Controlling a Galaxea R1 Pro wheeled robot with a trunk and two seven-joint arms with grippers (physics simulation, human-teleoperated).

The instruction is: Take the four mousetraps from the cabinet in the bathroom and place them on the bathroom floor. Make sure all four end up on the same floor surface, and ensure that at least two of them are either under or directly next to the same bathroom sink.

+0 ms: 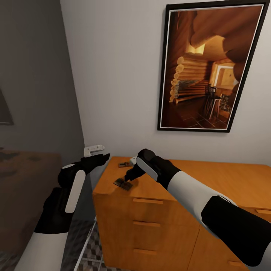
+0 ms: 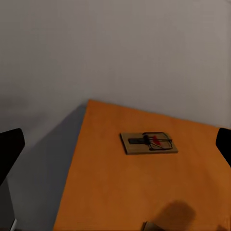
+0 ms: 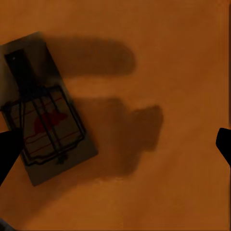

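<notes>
on cabinet [image 1: 226, 180] top | mousetrap [image 3: 45, 113] flat (long axis slanted) | right gripper [image 3: 115, 144] spread wide above, empty

Occluded, cropped and unresolved regions at this moment.
In the head view, the cabinet [image 1: 180, 210] was cut off at the right and bottom edges, and the right gripper [image 1: 130, 177] overlapped the nearer mousetrap [image 1: 123, 184]; the farther mousetrap [image 1: 124, 164] was too small for detail. In the left wrist view, a tan corner [image 2: 150, 226] at the bottom edge was cropped beyond identification.
</notes>
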